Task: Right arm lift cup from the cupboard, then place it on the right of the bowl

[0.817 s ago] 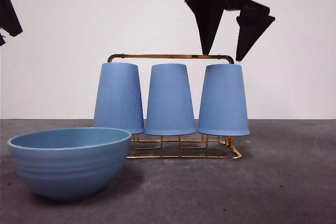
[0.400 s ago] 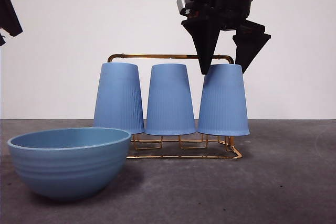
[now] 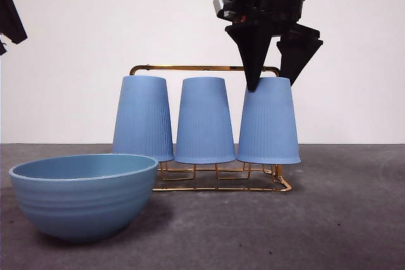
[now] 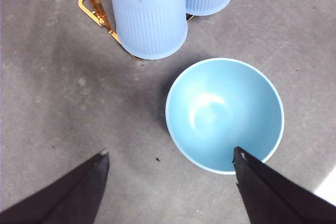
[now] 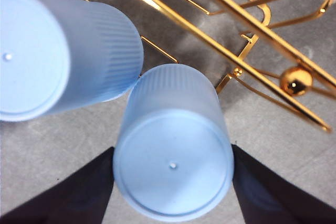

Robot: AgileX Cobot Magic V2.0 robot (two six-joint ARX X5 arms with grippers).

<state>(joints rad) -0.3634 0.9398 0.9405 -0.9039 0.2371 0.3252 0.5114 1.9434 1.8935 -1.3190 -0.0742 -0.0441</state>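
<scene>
Cup (image 3: 268,120) stands upside down at the right end of the cupboard (image 3: 205,67), right of centre in the front view, its flat base up. The right gripper (image 3: 273,83) hangs over it with its jaws closed on it, one on each side of the base as the right wrist view shows (image 5: 173,169), gripping the cup.

The risks, as I judge them: the nearer fingertip looks very close to the neighbouring cup (image 3: 205,120), so lifting could nudge it; the tapered, ribbed wall could slip from flat jaws; and a tilted lift could snag the cup on its prong and drag the light wire rack along.

Counted: three cups, the third (image 3: 143,118) at the left end, one rack, one bowl (image 3: 83,195) at lower left. The left gripper (image 4: 170,158) waits open above the bowl (image 4: 226,114), holding nothing.
</scene>
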